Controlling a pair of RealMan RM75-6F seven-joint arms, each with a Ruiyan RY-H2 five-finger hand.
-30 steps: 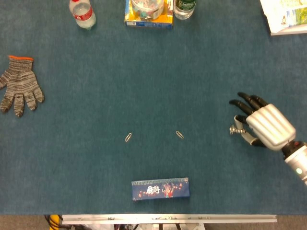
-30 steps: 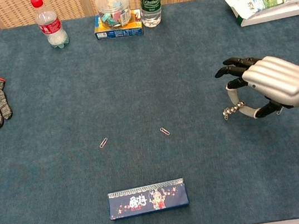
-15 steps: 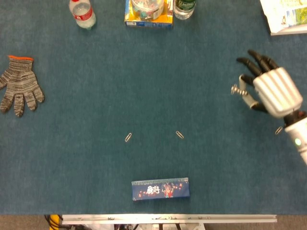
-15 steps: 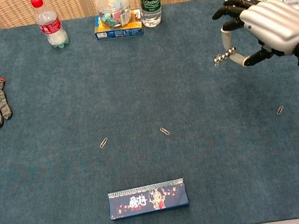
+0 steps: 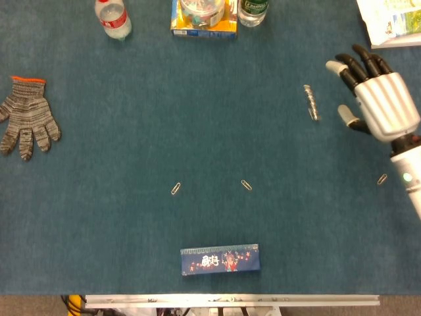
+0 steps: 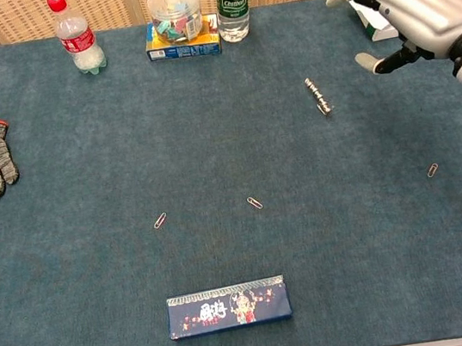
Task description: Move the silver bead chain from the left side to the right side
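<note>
**Operator:** Head view first. What is your right hand doing?

**Robot:** My right hand (image 5: 380, 105) is hovering at the table's right edge with fingers spread apart, gripping nothing. The silver bead chain (image 5: 310, 101) is lying on the blue table cloth (image 5: 131, 217), just beside my fingertips and apart from them, stretched in a short, nearly straight line. It is sitting on the right side, well apart from the grey work glove (image 5: 26, 117) at the far left, so I am judging the transfer as essentially done.

**Operator:** Chest view. Are you confirming that?

**Robot:** Confirming. My right hand (image 6: 415, 10) is showing empty, thumb and fingers parted, held above the cloth near the white packet (image 6: 370, 23). The silver bead chain (image 6: 317, 96) is resting flat, clear of my hand and clear of the paper clip (image 6: 432, 170) nearer the front.

**Operator:** Left hand?

**Robot:** Neither camera is showing it.

**Operator:** Why keep the hand open?

**Robot:** I am judging that spread fingers are preventing the beads from snagging as I am pulling away.
</note>
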